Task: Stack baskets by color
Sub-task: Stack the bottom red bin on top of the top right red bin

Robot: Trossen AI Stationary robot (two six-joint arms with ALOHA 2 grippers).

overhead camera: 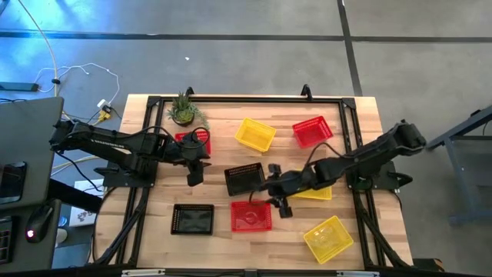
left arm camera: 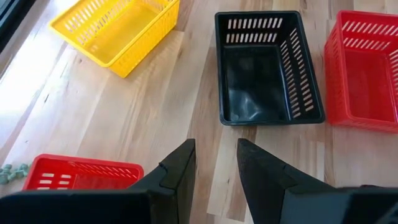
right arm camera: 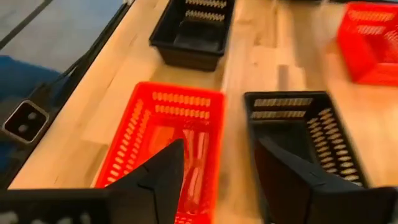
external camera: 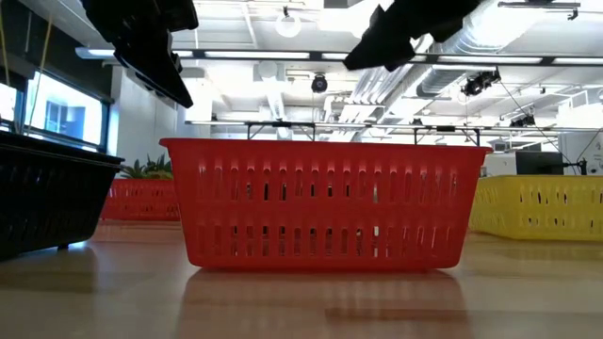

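Eight baskets show in the high view: red ones (overhead camera: 192, 141), (overhead camera: 312, 131), (overhead camera: 251, 215), black ones (overhead camera: 244, 179), (overhead camera: 193, 219), yellow ones (overhead camera: 255, 134), (overhead camera: 328, 237), (overhead camera: 311, 191). Each stands on its base on the table. My left gripper (left arm camera: 216, 165) hangs open and empty above bare wood, between the left red basket (left arm camera: 81, 174) and the middle black basket (left arm camera: 267, 68). My right gripper (right arm camera: 217, 168) hangs open and empty above the gap between the near red basket (right arm camera: 168, 130) and the middle black basket (right arm camera: 305, 130). My right arm partly covers one yellow basket.
A small green potted plant (overhead camera: 183, 110) stands at the table's far left. A black frame (overhead camera: 246, 98) runs along the table's edges. In the low view the near red basket (external camera: 325, 202) fills the middle, with a black one (external camera: 47, 202) left and a yellow one (external camera: 542, 207) right.
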